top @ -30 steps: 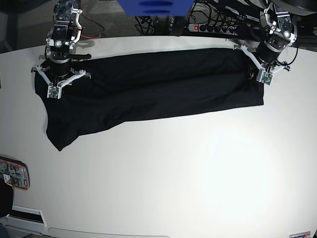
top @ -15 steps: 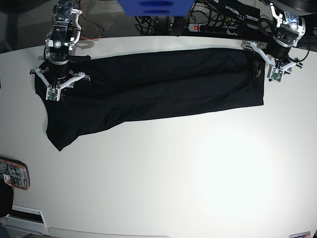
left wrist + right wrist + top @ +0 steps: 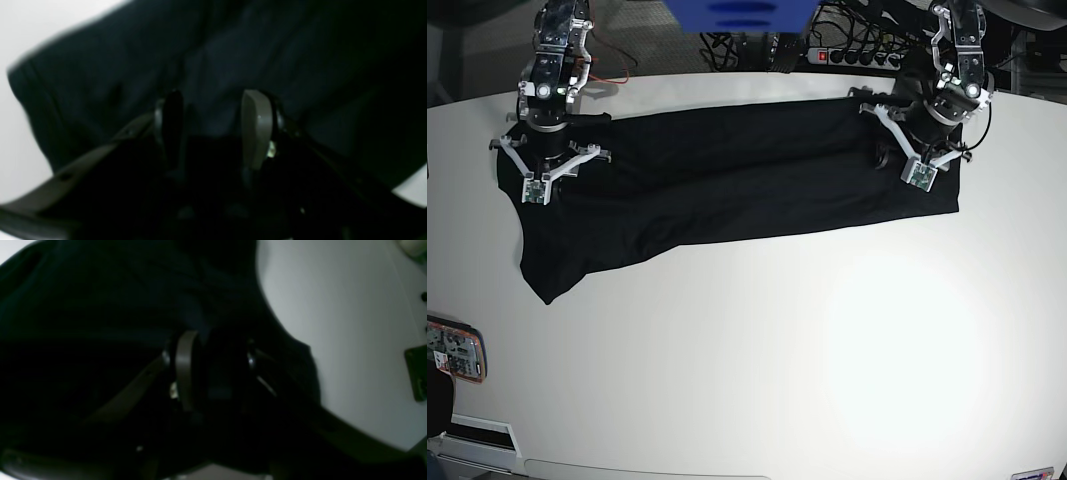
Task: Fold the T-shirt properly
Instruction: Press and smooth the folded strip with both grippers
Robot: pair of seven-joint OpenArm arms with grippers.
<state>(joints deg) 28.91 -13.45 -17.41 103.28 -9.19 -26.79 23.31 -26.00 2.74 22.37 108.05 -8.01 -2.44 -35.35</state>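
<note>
t-shirt [image 3: 727, 185] beneath both parted jaws

t-shirt [image 3: 727, 185]: spread along the far side of the bench [image 3: 827, 350]
left claw [image 3: 907, 160]: over the shirt – base view's right end
right claw [image 3: 542, 170]: over its other end

A big white table [image 3: 827, 360] is seen filling most of the base view, lit brightly toward its middle. Behind its far edge, a black power strip [image 3: 859, 57] with a red switch and a tangle of cables is laid out on dark flooring. A blue object [image 3: 742, 14] is parked at the top. An orange-edged device [image 3: 455, 350] is left at the table's near corner.
</note>
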